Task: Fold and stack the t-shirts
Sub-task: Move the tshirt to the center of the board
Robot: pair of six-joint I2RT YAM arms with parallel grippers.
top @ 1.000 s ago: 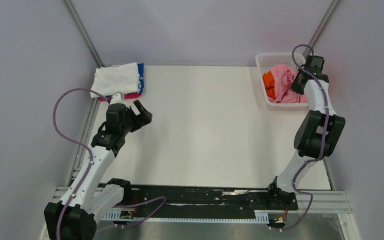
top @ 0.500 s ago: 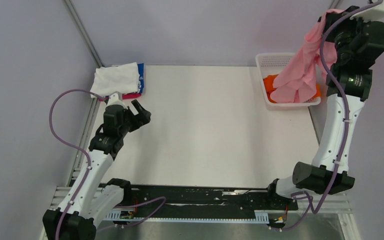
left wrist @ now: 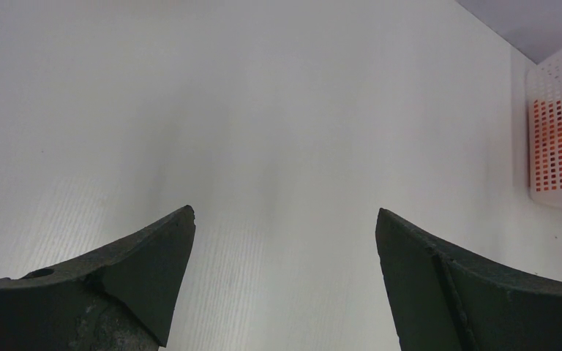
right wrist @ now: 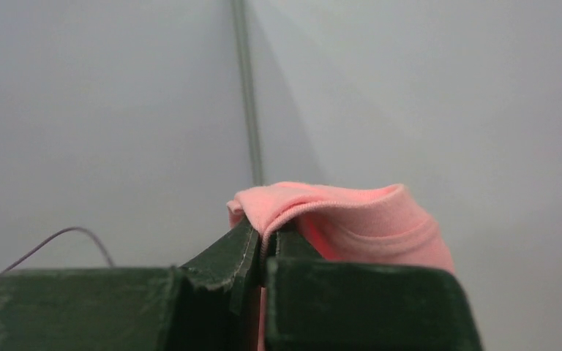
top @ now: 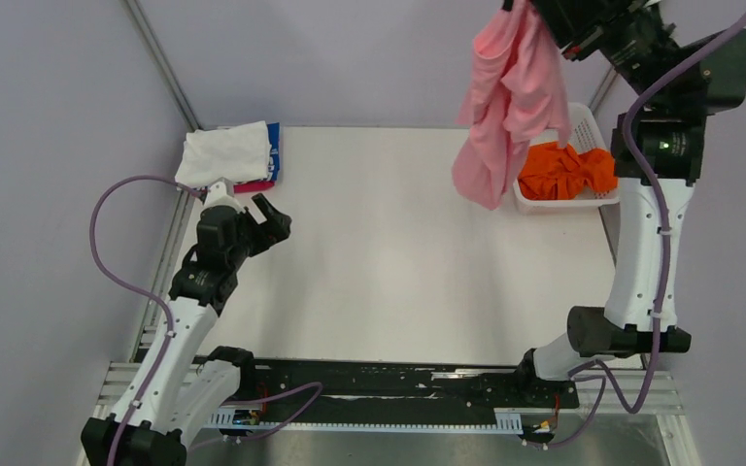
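A light pink t-shirt (top: 505, 97) hangs in the air at the top right, dangling over the table's back edge beside the basket. My right gripper (top: 532, 8) is shut on its collar (right wrist: 322, 208), raised high; the cloth folds over the fingertips in the right wrist view. An orange t-shirt (top: 563, 170) lies crumpled in the white basket (top: 583, 121). At the back left corner lies a pile with a white t-shirt (top: 221, 152) on top, blue (top: 274, 146) and magenta (top: 253, 185) edges showing under it. My left gripper (top: 274, 216) hovers open just in front of that pile, nothing between its fingers (left wrist: 154, 256).
The white lattice basket (left wrist: 556, 139) also shows at the right edge of the left wrist view, orange cloth visible through its holes. Grey walls and metal corner posts (top: 160, 63) close in the table on three sides. A black rail (top: 379, 383) runs along the near edge.
My right arm has lifted the pink t-shirt out of the basket and swung it up and to the left, uncovering the orange one. The left arm has barely shifted.
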